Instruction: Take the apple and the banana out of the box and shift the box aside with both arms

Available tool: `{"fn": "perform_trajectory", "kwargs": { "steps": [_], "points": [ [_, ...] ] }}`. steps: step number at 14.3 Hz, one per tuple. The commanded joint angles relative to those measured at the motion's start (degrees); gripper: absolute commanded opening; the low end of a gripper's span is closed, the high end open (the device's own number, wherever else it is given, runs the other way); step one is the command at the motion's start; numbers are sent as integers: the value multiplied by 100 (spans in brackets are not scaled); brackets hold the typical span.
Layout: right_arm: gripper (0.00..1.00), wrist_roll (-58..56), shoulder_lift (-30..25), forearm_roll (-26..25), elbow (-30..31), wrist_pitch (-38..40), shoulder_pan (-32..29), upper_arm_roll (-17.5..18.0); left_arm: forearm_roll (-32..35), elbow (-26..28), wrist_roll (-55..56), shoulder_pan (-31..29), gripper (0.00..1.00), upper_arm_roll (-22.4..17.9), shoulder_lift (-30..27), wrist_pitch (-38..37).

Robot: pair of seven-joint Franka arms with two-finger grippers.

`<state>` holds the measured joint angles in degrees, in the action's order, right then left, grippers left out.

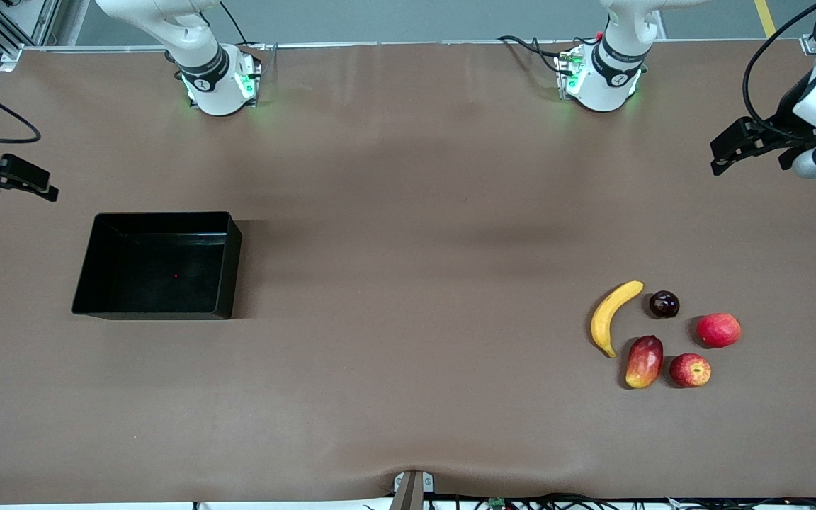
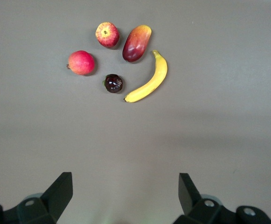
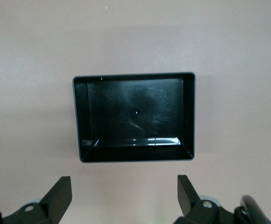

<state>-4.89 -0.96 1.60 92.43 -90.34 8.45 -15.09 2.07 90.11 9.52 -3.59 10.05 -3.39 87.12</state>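
The box (image 1: 159,264) sits empty toward the right arm's end of the surface (image 1: 408,283), apple (image 1: 690,370) and banana (image 1: 612,316) lying out among other fruit at the left arm's end, so both spread, empty hands, left hand (image 1: 723,152) and right hand (image 1: 32,185), wait raised.

A brown tabletop (image 1: 408,212) is carrying 6 things. The box (image 1: 158,265) is sitting open and empty toward the right arm's end. Toward the left arm's end, 5 fruits are lying in a loose cluster: the banana (image 1: 612,316), a dark round fruit (image 1: 664,304) just beside its upper tip, a plain red fruit (image 1: 718,330), a mango (image 1: 644,361) and the apple (image 1: 690,370), these last 2 lying nearest the front camera.
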Motion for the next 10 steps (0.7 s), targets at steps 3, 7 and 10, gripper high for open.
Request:
{"fn": "perform_trajectory", "kwargs": {
  "steps": [3, 7, 10],
  "points": [
    [100, 40, -1, -64, -533, 43, -54, 86, -128, 78, 14, -36, 100, -3, -127, 24],
    [100, 49, -27, -29, -542, 104, -98, 77, -120, 60, -82, -19, 100, 5, -100, 15],
    [100, 40, -18, -28, -568, 96, -63, 86, -128, -10, -65, -19, 100, 14, -91, 15]
  ]
}}
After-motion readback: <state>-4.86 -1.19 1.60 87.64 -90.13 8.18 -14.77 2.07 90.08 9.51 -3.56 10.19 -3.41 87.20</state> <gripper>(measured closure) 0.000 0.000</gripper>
